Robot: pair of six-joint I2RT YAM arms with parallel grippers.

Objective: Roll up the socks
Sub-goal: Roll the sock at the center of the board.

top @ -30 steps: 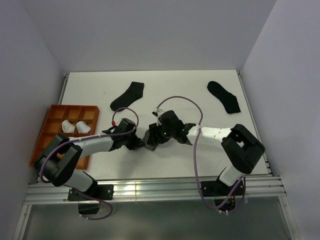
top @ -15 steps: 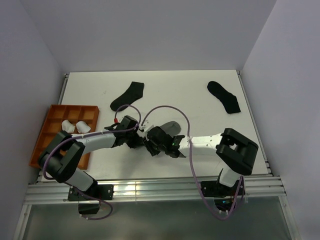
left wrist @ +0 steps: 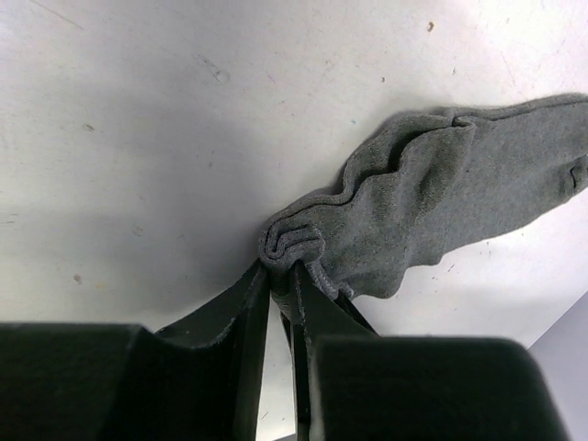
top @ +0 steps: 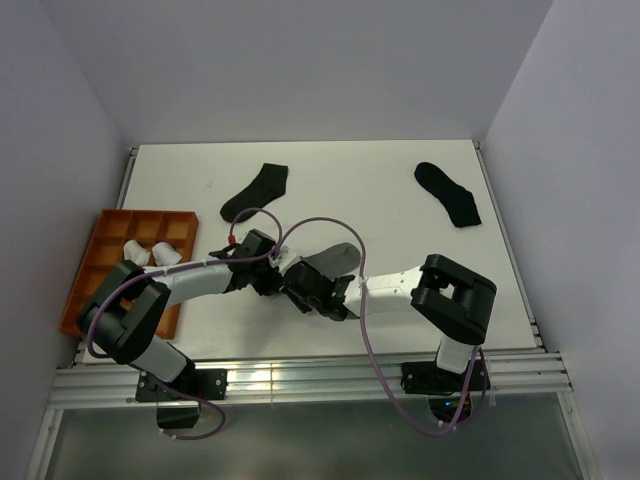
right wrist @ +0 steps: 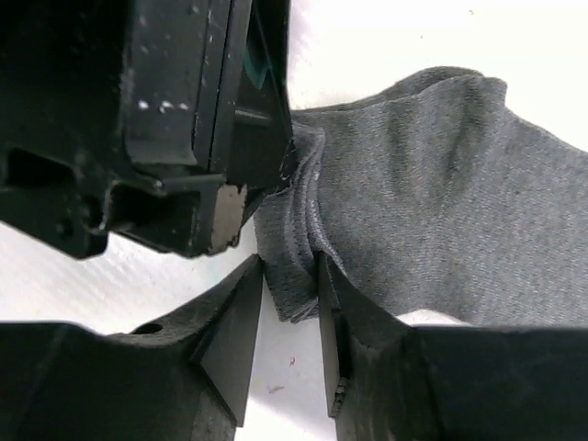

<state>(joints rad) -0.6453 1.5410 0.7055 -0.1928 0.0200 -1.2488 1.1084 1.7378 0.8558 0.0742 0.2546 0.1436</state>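
Top external view: I see the grey sock (top: pixel 338 257) lying on the white worktop (top: pixel 400 170) about mid-table; its near-left end is hidden under the two wrists that meet there
Grey sock, shape: mostly flat and stretched away toward the far right, bunched into tight folds at the gripped end
Left end effector (left wrist: pixel 283 276): in my left wrist view the fingers are almost together, clamped on the folded tip of the grey sock with fabric pressed between them
Right end effector (right wrist: pixel 290 276): in my right wrist view the two fingers stand either side of a ridge of the same sock; the fabric fills the gap and touches both fingers, so I read it as still closing on the grey sock
Spacing of the two: the left end effector's black body sits against the sock's edge just beyond my right fingers, very close to them
Left black sock (top: pixel 255 192): flat near the far edge, left of centre, well apart from the grey one
Right black sock (top: pixel 448 194): flat toward the far right corner, also well apart
Orange tray (top: pixel 100 215): at the left edge of the worktop
Left white bundle (top: pixel 135 252) and right white bundle (top: pixel 167 254): side by side in adjoining tray compartments
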